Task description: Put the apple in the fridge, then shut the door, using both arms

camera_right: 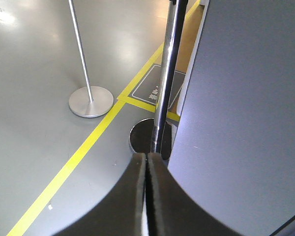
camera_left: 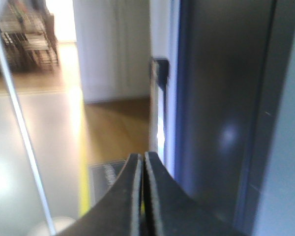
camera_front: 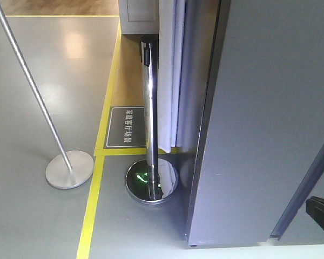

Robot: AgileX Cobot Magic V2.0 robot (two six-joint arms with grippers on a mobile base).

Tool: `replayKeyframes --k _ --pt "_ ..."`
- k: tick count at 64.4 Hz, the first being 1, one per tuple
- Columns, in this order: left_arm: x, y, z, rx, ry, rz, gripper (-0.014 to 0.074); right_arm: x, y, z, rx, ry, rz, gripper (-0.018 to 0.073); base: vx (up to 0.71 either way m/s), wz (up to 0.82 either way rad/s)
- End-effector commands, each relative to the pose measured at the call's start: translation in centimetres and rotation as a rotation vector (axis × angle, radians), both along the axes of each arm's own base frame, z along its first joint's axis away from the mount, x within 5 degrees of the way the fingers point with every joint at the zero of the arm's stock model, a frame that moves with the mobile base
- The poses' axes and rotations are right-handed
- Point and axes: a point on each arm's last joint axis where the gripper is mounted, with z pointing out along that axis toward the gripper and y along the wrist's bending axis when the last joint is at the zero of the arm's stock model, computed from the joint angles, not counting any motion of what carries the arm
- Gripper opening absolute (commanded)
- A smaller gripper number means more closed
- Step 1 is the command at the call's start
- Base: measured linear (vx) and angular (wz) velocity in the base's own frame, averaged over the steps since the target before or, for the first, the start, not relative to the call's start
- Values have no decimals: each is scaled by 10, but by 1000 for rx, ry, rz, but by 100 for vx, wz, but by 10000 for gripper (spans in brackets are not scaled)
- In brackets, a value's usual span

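Both grippers, left gripper (camera_left: 141, 164) and right gripper (camera_right: 146, 164), are pressed together, holding nothing. Chrome post (camera_front: 149, 118) stands just beside the grey fridge (camera_front: 259, 118).

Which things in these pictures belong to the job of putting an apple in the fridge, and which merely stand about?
Belonging to the job: fridge; left gripper; right gripper. No apple shows.

Standing about: chrome post; matte post; floor sign; yellow floor line; white curtain.

We record the fridge (camera_front: 264, 124) as a tall dark grey cabinet standing upright on the grey floor, at the right of the front view. Only its plain outer panels show. We cannot see the apple or any interior.
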Motion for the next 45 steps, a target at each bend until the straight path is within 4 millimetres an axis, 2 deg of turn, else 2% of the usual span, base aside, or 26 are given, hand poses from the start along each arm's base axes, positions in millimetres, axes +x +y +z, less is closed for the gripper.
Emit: replayKeyframes --k 1,14,45 --pt "-4 3 13 12 -115 32 -8 2 -1 12 20 -60 -24 -6 0 0" --pt "-14 8 13 13 -152 112 -8 2 -1 12 23 -59 -25 -6 0 0" --pt "-14 9 12 14 -137 126 -8 2 -1 12 23 -59 -25 -6 0 0"
